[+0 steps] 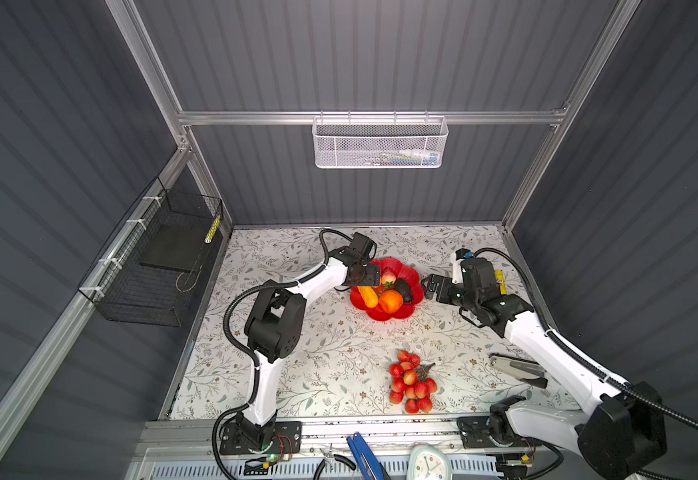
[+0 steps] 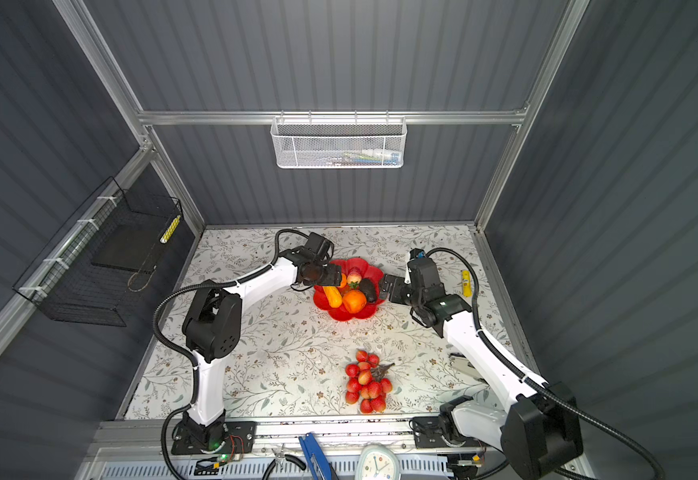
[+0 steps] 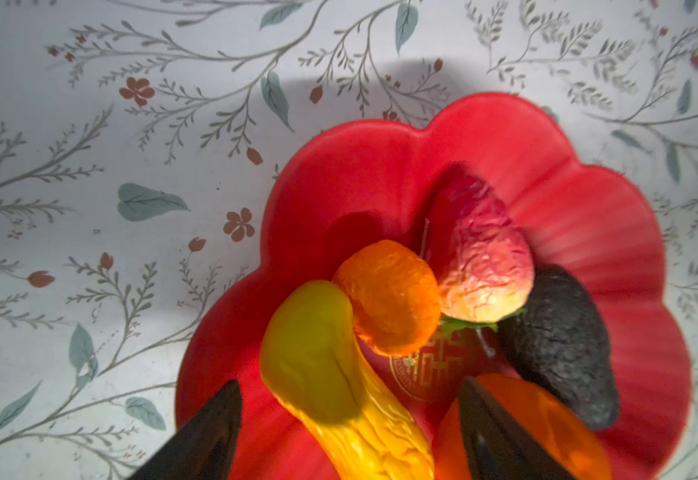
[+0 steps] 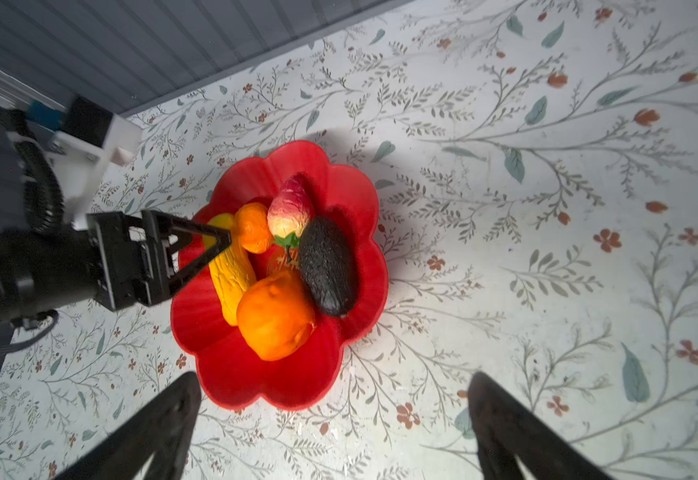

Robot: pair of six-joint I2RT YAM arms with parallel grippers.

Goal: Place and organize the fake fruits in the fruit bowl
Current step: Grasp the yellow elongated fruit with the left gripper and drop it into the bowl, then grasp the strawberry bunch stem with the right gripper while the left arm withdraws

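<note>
While five fruits (image 4: 274, 316) lie in the fruit bowl (image 1: 384, 315), the left jaws stand open astride the gourd (image 3: 330, 374), seemingly to let it settle; the right jaws gape empty nearby; the berry bunch (image 1: 411, 384) waits on the counter (image 1: 318, 353).

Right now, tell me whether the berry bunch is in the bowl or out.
Out. The berry bunch lies on the table, well apart from the bowl.

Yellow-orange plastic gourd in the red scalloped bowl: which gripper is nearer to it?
Left. The left gripper is open just over the gourd; the right gripper is open beside the bowl, outside its rim.
</note>
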